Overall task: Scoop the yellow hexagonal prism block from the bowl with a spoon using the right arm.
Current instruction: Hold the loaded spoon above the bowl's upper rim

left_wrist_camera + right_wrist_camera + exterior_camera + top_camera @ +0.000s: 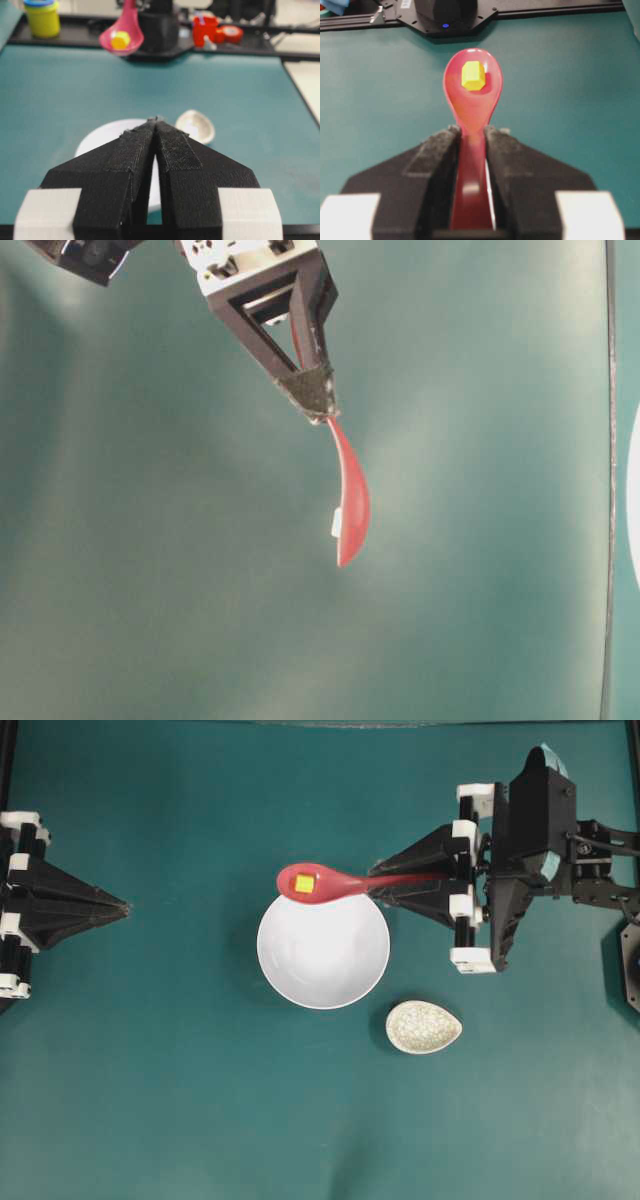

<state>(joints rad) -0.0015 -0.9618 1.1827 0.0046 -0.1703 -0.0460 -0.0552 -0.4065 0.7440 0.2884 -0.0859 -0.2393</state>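
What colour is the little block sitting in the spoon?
Bright yellow block, clearest in the right wrist view.

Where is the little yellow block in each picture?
Overhead: the block is upper middle, in the spoon, at the bowl's top rim.
Table-level: only a pale bit on the spoon's left edge, likely the block.
Left wrist: top, left of middle.
Right wrist: upper middle.
Shared landmark: the red spoon, held by the right pincer.
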